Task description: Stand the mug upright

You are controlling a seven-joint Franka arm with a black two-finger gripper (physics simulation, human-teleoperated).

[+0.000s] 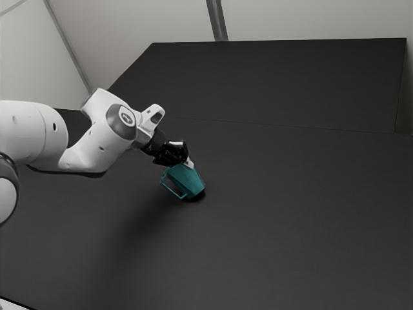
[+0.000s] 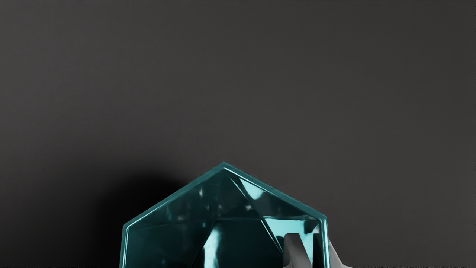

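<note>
The teal, faceted mug [image 1: 186, 181] is tilted on the dark table in the exterior view, its mouth leaning toward the arm and its handle on the exterior view's left. At its rim, the gripper [image 1: 188, 163] is shut on the mug's wall. In the wrist view the mug's open mouth [image 2: 223, 169] faces the camera. There the gripper [image 2: 320, 253] straddles the wall, one finger inside the mug and the other outside. The contact between the mug's base and the table cannot be made out clearly.
The dark tabletop [image 1: 290, 213] extends around the mug, with a thin seam across its farther part. Pale walls [image 1: 310, 19] stand behind it. A dark shadow falls beside the mug.
</note>
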